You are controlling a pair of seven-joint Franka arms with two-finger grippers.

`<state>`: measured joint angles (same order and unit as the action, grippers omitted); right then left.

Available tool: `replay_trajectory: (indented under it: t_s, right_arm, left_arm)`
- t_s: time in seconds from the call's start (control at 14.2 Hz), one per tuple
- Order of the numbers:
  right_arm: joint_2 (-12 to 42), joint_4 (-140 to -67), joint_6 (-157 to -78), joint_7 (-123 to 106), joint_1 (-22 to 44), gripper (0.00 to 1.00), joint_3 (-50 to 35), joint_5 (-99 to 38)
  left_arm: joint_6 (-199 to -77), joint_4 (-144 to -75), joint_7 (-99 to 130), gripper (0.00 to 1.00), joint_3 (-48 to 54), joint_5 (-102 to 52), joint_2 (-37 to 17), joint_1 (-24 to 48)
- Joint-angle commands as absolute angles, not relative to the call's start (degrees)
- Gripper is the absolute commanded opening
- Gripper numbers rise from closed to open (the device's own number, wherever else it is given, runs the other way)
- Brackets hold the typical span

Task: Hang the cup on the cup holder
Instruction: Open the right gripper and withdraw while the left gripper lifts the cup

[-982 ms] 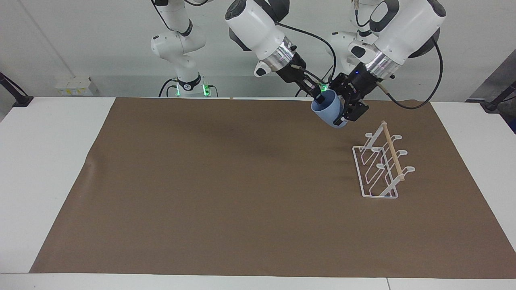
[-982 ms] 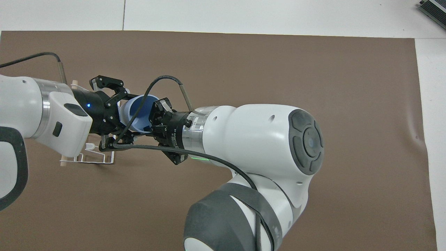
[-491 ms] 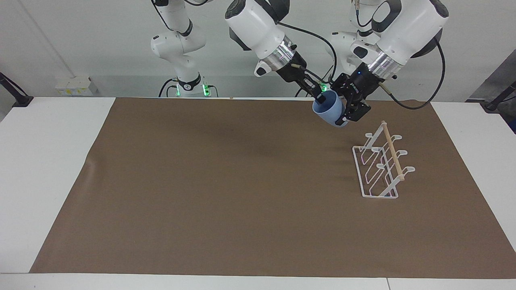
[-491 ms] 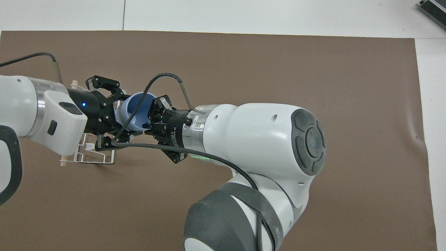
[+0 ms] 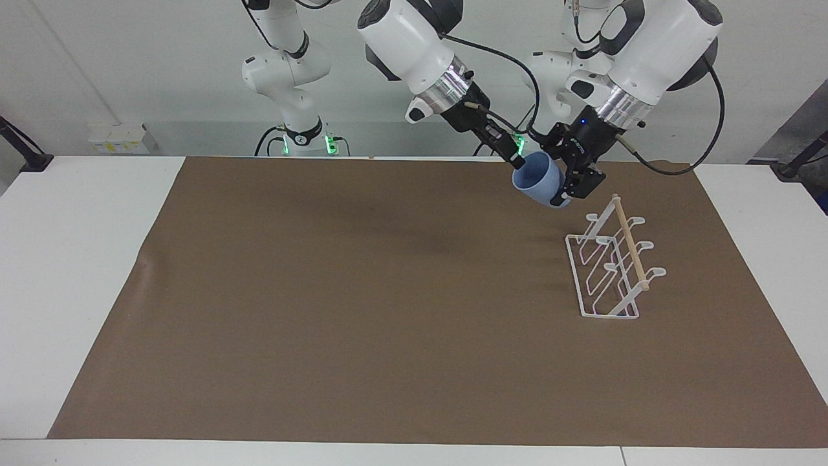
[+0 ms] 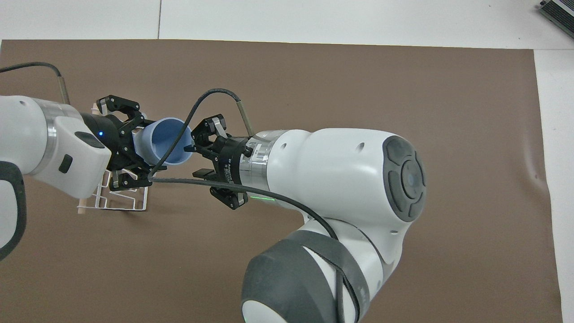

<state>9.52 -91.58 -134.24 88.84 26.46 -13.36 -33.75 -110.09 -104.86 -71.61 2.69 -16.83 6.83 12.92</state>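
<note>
The light-blue cup (image 5: 540, 181) (image 6: 163, 139) hangs tilted in the air, its mouth turned toward the right arm. My left gripper (image 5: 566, 191) (image 6: 139, 150) is shut on its base end. My right gripper (image 5: 517, 158) (image 6: 193, 159) stands open at the cup's rim, with one fingertip (image 6: 192, 146) close to the rim's edge. The white wire cup holder (image 5: 611, 265) (image 6: 130, 204), with its wooden dowel (image 5: 631, 243), stands on the mat toward the left arm's end of the table. The cup is over the mat beside the holder and apart from it. In the overhead view the left arm hides most of the holder.
A brown mat (image 5: 356, 291) (image 6: 358, 80) covers most of the white table (image 5: 65, 259). A dark device (image 6: 558, 11) lies at the table's corner farthest from the robots, toward the right arm's end. The right arm's bulky joints (image 6: 350, 179) hang over the mat's middle.
The left gripper has closed on the cup's base and carried it slightly toward the holder. The right gripper has opened and let go of the rim.
</note>
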Motion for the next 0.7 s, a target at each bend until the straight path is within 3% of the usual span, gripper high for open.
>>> replay_trajectory:
  t_s: [0.0, 0.35, 0.63]
  right_arm:
    - [10.11, -90.53, -134.21, 87.64, 24.53, 0.43, -13.8, -32.52]
    - [9.84, -90.53, -129.13, 64.65, 21.72, 0.42, -13.62, -32.35]
    - [9.41, -89.39, -119.56, 44.25, 18.2, 0.42, -13.36, -28.94]
  left_arm:
    - [-109.42, -100.73, -70.23, 0.0, 2.72, -8.47, 4.92, 12.39]
    - [-108.9, -100.63, -67.86, 0.0, 3.07, 12.88, 4.66, 12.83]
    - [-105.38, -101.34, -65.74, 0.0, 3.25, 24.24, 4.66, 12.66]
